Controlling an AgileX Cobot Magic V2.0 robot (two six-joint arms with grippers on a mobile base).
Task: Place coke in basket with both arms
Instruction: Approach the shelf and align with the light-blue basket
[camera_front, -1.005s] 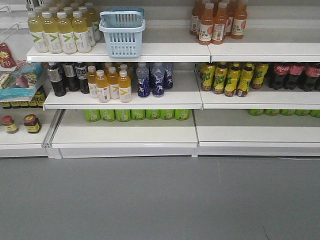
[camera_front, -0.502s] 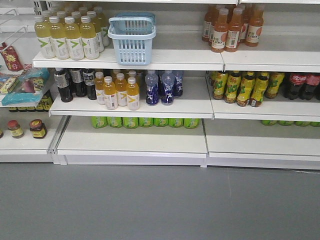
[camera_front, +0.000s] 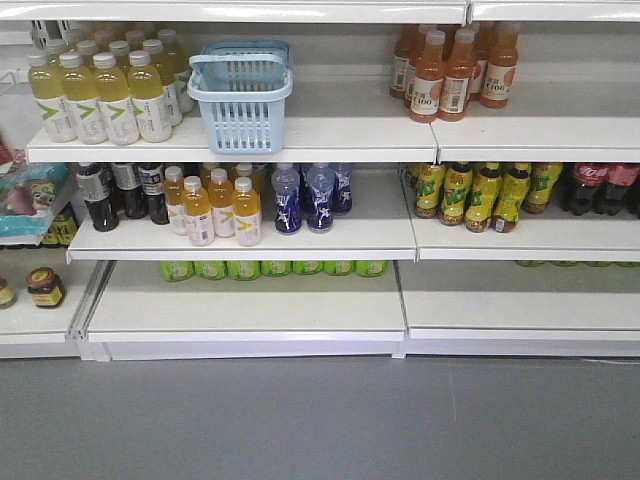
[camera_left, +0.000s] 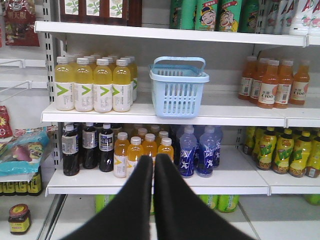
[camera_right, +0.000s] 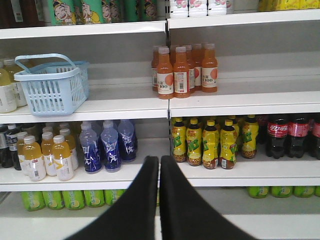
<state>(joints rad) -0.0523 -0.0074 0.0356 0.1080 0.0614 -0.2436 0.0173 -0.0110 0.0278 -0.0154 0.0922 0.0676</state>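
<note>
Noted: left gripper (camera_left: 153, 167) and right gripper (camera_right: 159, 167) pressed together, empty, aimed at shelving (approach posture, I judge). Light-blue basket (camera_front: 240, 98) stands upright on upper shelf (camera_front: 350, 125), mouth open for loading. All-red coke not visible; only dark cola bottles (camera_right: 290, 135).

I count one light blue basket (camera_front: 240, 100) on its shelf (camera_front: 340, 125). The same shelf holds four pale yellow bottles (camera_left: 93, 85) in the front row with more behind, and about six orange bottles (camera_right: 181, 72) towards its right end. The shelf below (camera_front: 370, 228) carries three black bottles (camera_left: 90, 147), at least five amber bottles (camera_front: 245, 212), three blue bottles (camera_right: 107, 147), five yellow-labelled bottles (camera_right: 210, 145) and three dark cola bottles (camera_right: 299, 135). Lower down I count at least eleven green cans (camera_front: 275, 268) and two jars (camera_front: 45, 287), one of them cut off by the edge.
</note>
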